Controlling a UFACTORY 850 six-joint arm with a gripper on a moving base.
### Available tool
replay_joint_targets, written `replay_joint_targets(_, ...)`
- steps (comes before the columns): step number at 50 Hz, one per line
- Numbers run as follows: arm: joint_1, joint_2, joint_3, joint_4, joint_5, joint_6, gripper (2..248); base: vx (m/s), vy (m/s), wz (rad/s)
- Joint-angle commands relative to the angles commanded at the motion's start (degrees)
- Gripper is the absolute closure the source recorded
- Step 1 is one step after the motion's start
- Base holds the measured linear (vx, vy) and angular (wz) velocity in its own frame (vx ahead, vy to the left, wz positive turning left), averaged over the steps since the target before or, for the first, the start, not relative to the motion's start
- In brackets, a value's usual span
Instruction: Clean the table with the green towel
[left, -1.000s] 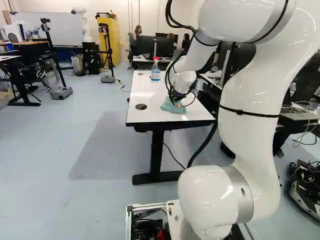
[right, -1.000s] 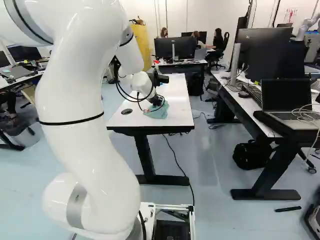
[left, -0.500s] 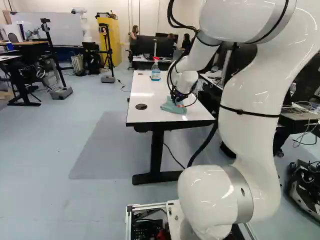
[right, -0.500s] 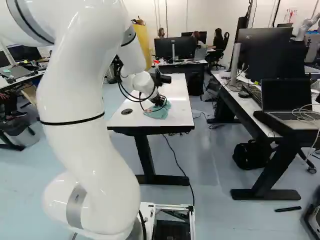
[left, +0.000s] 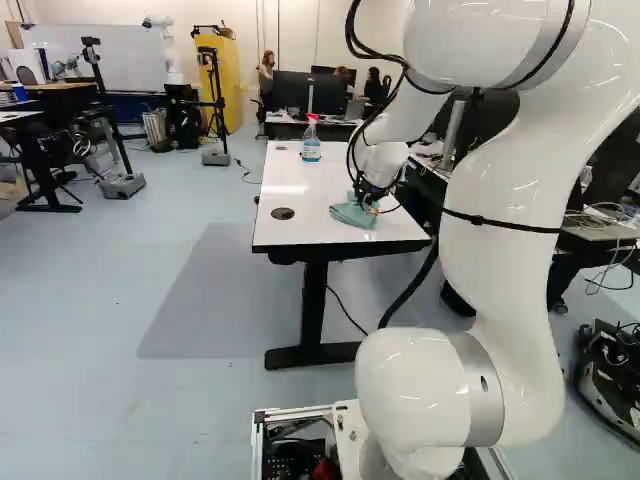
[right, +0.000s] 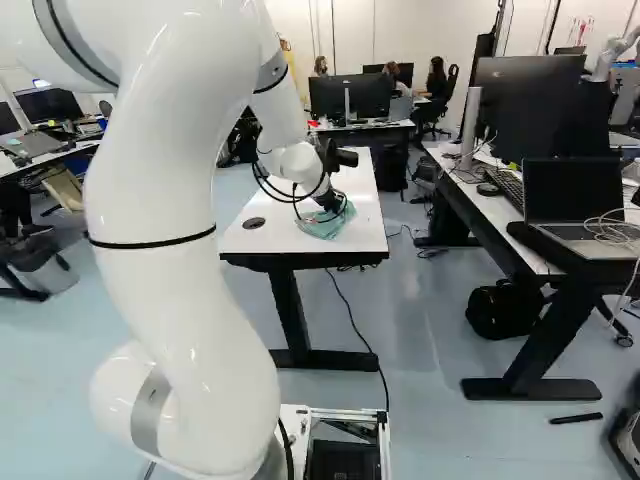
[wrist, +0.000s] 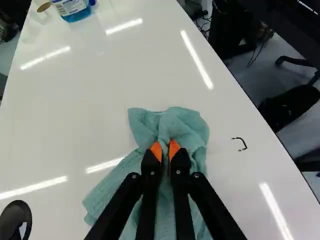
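We've got the gripper (wrist: 165, 148) clenched on a fold of the green towel (wrist: 117, 185), which lies on the table (wrist: 75, 115) under us, long axis approx. 1 to 7 o'clock. W/ 12 dead ahead, the dark mark (wrist: 240, 144) is near, at 3; we'd prob. wipe that way. Spray bottle (left: 311, 151), blue liquid inside, stands well apart at 11.

Bright light lays long white streaks of glare across the glossy tabletop (wrist: 100, 105).
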Motion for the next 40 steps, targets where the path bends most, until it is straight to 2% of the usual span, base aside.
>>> replay_joint_targets(40, -6.8, -2.0, -2.5, 0.0, 0.0, 0.0, 212, 0.000, 0.000, 0.000)
